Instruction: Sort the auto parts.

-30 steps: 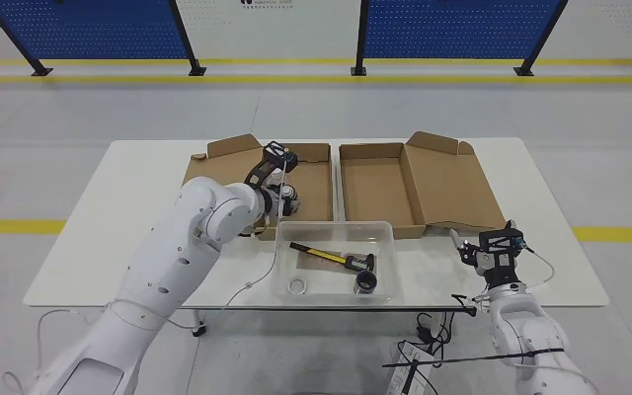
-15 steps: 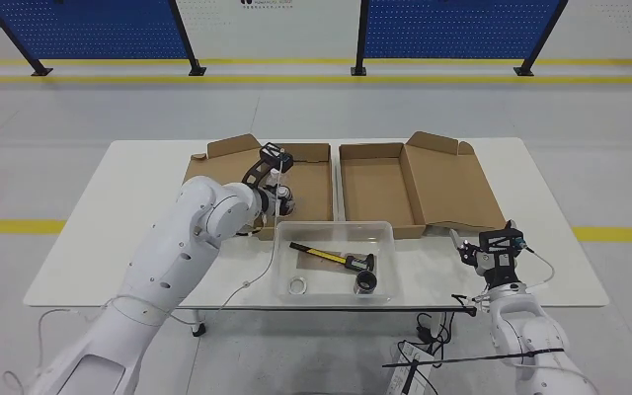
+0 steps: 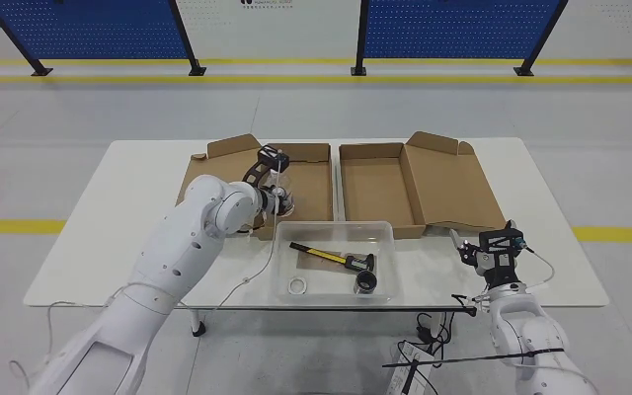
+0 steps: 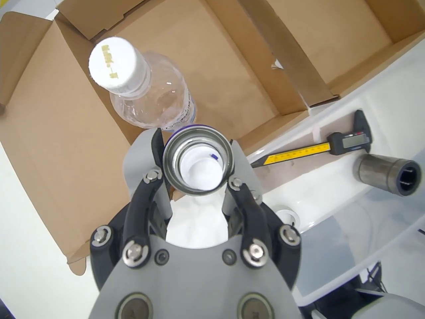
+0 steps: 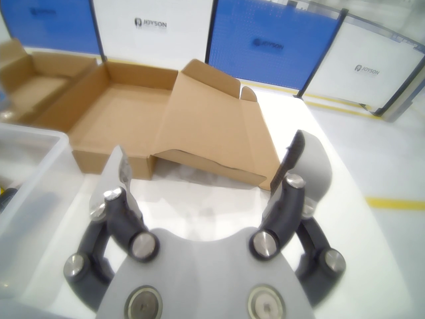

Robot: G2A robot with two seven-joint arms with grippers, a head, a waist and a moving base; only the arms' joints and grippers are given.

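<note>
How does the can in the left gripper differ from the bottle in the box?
The spray can has a metal rim and a bare white nozzle; the bottle is clear plastic with a white cap. The spray can is clamped in the left gripper; the bottle stands free in the left cardboard box. Both are roughly upright.

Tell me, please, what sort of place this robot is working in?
Most likely a fenced robot cell on a factory or lab floor: blue barrier panels stand behind, yellow lines mark the floor, and the white table carries cardboard boxes and a clear bin with a caliper.
</note>
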